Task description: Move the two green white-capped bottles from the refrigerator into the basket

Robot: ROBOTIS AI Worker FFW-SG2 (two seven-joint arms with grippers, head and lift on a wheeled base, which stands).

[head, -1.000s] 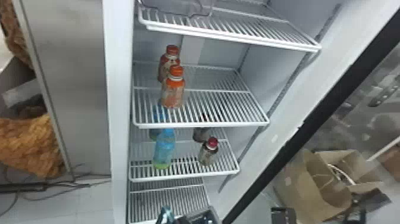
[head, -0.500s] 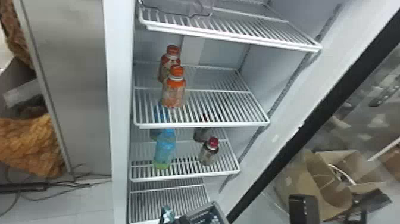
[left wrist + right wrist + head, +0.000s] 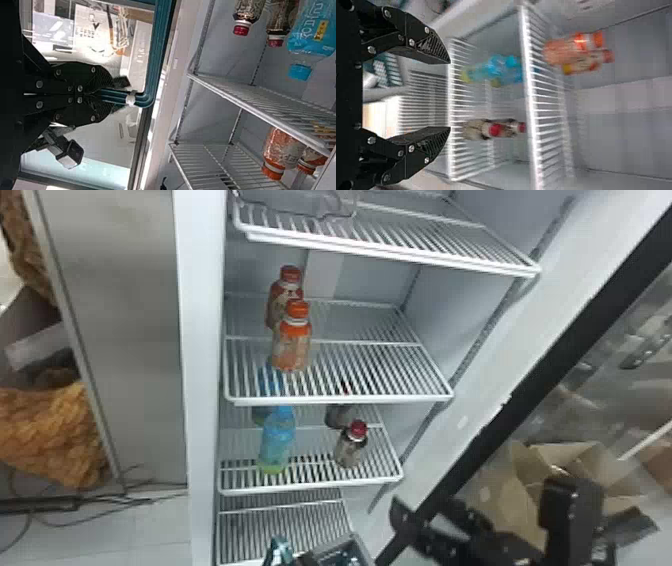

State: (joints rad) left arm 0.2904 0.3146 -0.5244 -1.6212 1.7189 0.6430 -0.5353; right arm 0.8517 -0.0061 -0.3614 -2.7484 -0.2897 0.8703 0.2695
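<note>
L pincer (image 3: 95,95) is closed on teal handle (image 3: 158,59), prob. to steady basket (image 3: 361,546); R pincer (image 3: 450,95) is wide open, empty, prob. for blue bottle (image 3: 277,437) near shelf's (image 3: 310,486) front edge.

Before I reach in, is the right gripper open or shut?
Open. The right gripper has its fingertips wide apart in the right wrist view.

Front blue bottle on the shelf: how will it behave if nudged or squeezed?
The front blue bottle stands tall and narrow on the wire shelf, so a high nudge would probably tip it. Its plastic-looking wall may flex slightly. Pushed back, it might knock the rear blue bottle.
</note>
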